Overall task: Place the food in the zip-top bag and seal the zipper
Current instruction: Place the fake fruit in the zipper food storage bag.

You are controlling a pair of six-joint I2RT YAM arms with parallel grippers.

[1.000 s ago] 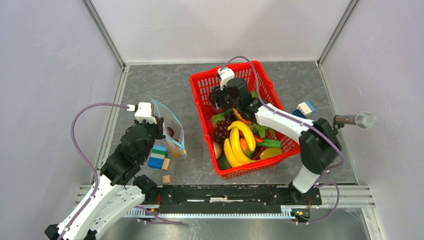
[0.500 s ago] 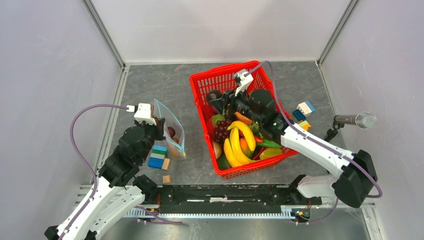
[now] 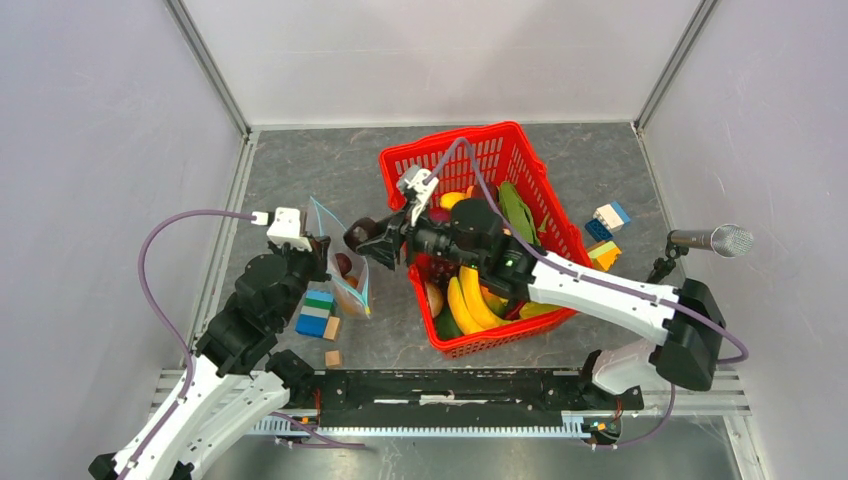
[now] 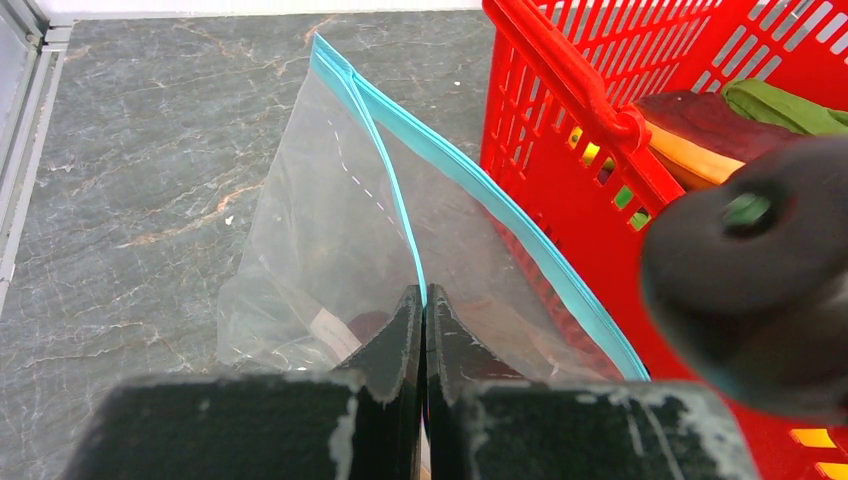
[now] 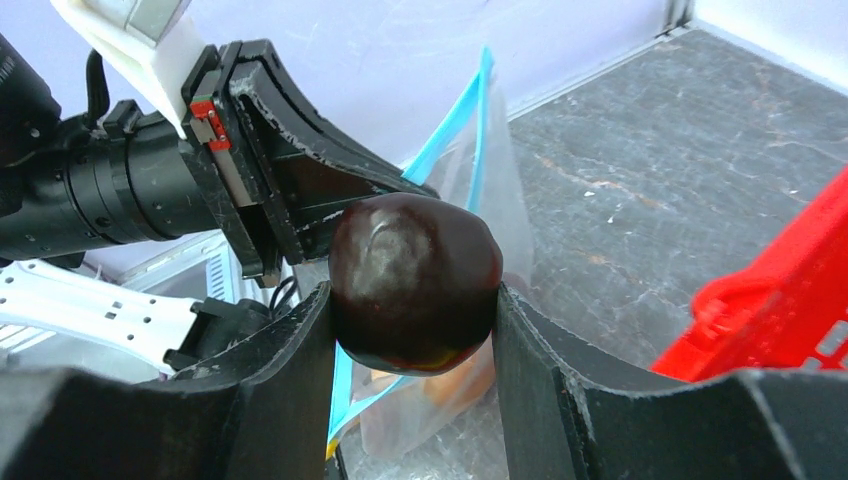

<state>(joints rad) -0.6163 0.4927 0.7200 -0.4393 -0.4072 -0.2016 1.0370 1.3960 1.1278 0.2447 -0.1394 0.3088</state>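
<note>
The clear zip-top bag (image 3: 345, 268) stands left of the red basket (image 3: 455, 135). My left gripper (image 4: 422, 296) is shut on the near side of its light-blue zipper (image 4: 478, 195), so the mouth gapes. Inside the bag lie a dark red piece (image 3: 343, 264) and an orange-brown piece (image 3: 350, 297). My right gripper (image 5: 412, 300) is shut on a dark maroon round fruit (image 5: 415, 283) and hangs just over the bag's mouth, close to the left gripper (image 3: 322, 245). More food fills the basket: yellow bananas (image 3: 470, 290) and a long green vegetable (image 3: 520, 210).
Coloured blocks (image 3: 318, 312) and two small wooden cubes (image 3: 333, 357) lie beside the bag near the front rail. More blocks (image 3: 605, 225) sit right of the basket, near a microphone (image 3: 715, 240). The basket wall (image 4: 560, 90) rises right beside the bag.
My right arm has swung left out of the basket, carrying the dark fruit over the rim to the bag's mouth. The left arm and the bag have stayed put.
</note>
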